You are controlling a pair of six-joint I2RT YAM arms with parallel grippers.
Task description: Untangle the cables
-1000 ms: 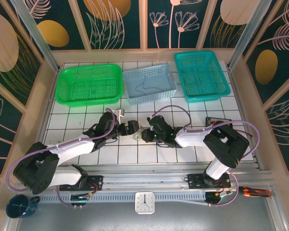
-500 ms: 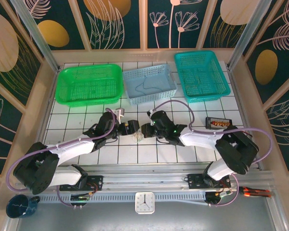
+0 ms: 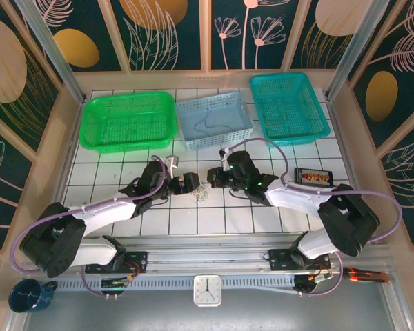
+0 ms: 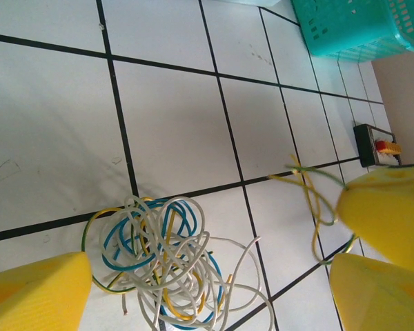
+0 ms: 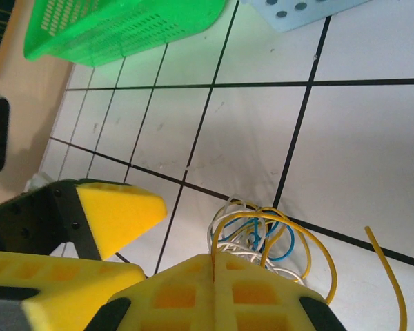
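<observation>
The cables (image 3: 201, 194) are a small knot of white, blue and yellow wires (image 4: 159, 262) on a white tile between the two grippers. My left gripper (image 3: 191, 184) is open, and its yellow fingers (image 4: 34, 293) straddle the knot (image 5: 252, 238) low over the tile. My right gripper (image 3: 212, 178) is shut on a yellow cable (image 5: 263, 214) that loops up out of the knot into the seam of its pads (image 5: 212, 261). In the left wrist view that yellow strand (image 4: 307, 186) runs to the right gripper's pads (image 4: 386, 210), just beyond my own right finger.
Along the far edge stand a green basket (image 3: 127, 121), a pale blue basket (image 3: 214, 121) holding a dark wire, and a teal basket (image 3: 288, 107). A small black box with orange parts (image 3: 312, 176) lies just beyond the right forearm.
The right gripper has closed on the yellow cable and lifted up from the knot, pulling a loop out. The left arm has stayed still, open.
</observation>
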